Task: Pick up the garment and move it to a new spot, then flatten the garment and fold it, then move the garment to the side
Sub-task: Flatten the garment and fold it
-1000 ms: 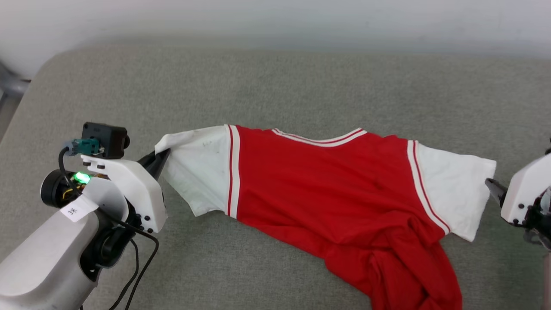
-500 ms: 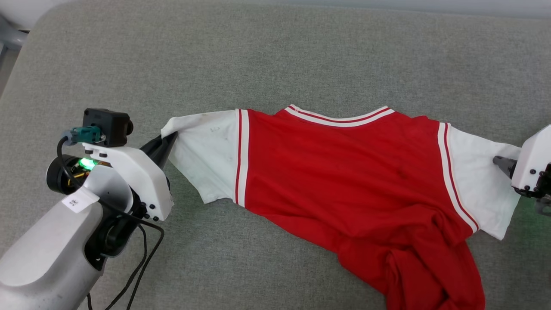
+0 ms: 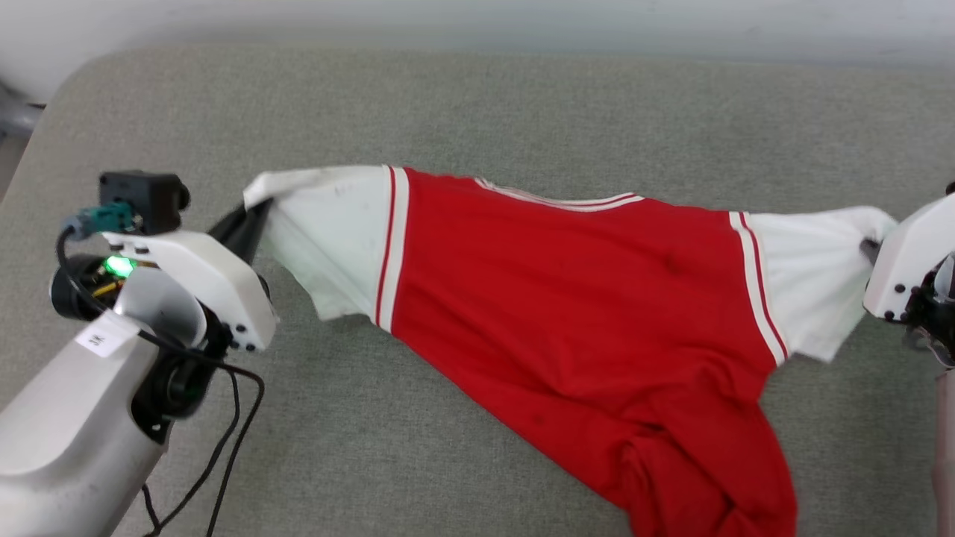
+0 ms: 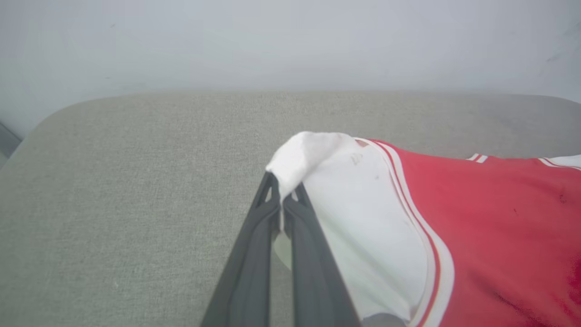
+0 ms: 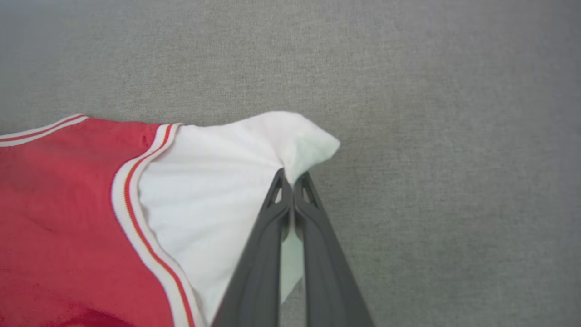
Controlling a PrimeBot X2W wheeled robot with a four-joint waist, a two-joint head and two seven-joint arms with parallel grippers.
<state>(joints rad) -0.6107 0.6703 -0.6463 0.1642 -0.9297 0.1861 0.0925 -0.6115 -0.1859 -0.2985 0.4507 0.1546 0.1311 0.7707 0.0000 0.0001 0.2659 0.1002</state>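
Both hands are pinching cloth. The left hand (image 3: 250,218) is squeezing shut on the tip of the left sleeve (image 3: 328,239). The right hand (image 3: 870,250) is squeezing shut on the tip of the right sleeve (image 3: 813,276). Between them the red jersey (image 3: 567,298) is stretching across the gray surface (image 3: 477,104), with its top edge pulled nearly straight. Its bottom part is bunching up low down, nearer the right hand, and seems to be lying on the surface.

To do this step well, I think both hands should be moving together at the same height. They should be pulling just enough that the cloth is not sagging. Pulling too hard could be making a sleeve slip out. Laying the bunched part down first should be helping the jersey go flat.
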